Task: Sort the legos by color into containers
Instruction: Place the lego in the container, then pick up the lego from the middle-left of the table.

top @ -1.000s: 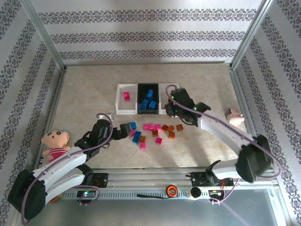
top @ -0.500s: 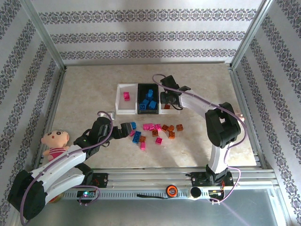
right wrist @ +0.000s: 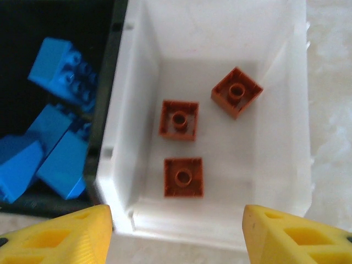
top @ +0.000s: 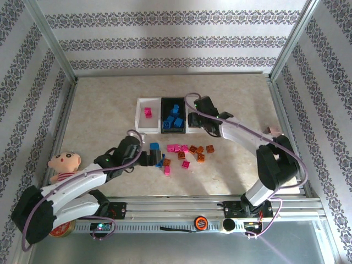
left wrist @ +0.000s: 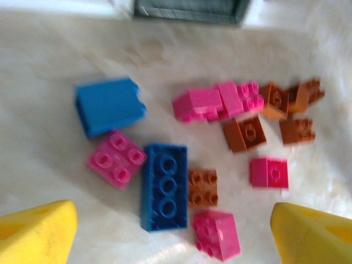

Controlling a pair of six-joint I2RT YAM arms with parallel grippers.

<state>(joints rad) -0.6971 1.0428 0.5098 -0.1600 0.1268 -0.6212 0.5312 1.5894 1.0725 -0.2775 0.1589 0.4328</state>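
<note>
Ana: Left hand (top: pixel 150 159) has pushed in over the loose legos (top: pixel 187 153) since a moment ago. Right hand (right wrist: pixel 177 234) has shifted and come lower above the trays (top: pixel 144 131).

Ben: How far along is the sorting?

Ana: Under halfway, I'd say. Right tray (right wrist: pixel 137 110) holds three brown bricks (right wrist: pixel 183 177), black tray (top: pixel 163 107) has several blue, and left tray (top: pixel 139 113) has two pink bricks (top: pixel 148 111). About a dozen legos lie on the counter (top: pixel 99 104) just in front of the trays — two blue, the rest pink and brown.

Ben: And the hands?

Ana: Both are spread wide and empty. Right hangs over the brown bricks, touching nothing. Left hovers above the long blue brick (left wrist: pixel 164 186) with its fingers (left wrist: pixel 38 231) either side of the pile — not yet on anything.
</note>
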